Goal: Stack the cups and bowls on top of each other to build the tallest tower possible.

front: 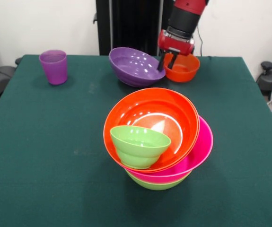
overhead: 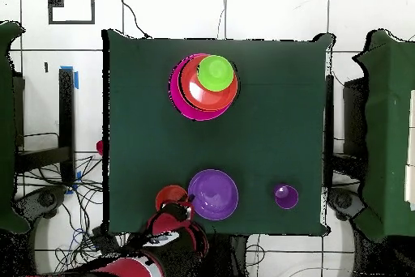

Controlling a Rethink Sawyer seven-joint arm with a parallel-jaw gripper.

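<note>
Standing nearest the front camera is the tower [front: 159,142]: a lime green glossy plastic bowl [front: 157,183] lowest, a wide hot pink plastic bowl [front: 197,153] in it, a wide orange plastic bowl [front: 173,118] tilted above that, and a small lime green plastic bowl [front: 139,145] lying inside the orange one against its near rim. Four pieces are piled, by my reading; the pile leans toward the camera, so it may not be steady.

Farther back on the green-covered bench [front: 41,156], a translucent purple plastic tumbler [front: 53,66] stands upright alone at the far left, well apart from everything. Beyond the tower a large purple plastic bowl [front: 135,66] rests tipped, just beside a small orange plastic bowl [front: 182,67]. These three are left to add.

At the far edge the red and black arm's hand [front: 170,61] reaches down at the small orange bowl's rim, dark fingers [front: 173,60] at the side facing the purple bowl. Whether it is clenched on the rim or released I cannot tell; the overhead view shows it there too, no clearer. No red-pink cup or other bowls show, and a small red thing beyond the bench edge overhead is unclear.
</note>
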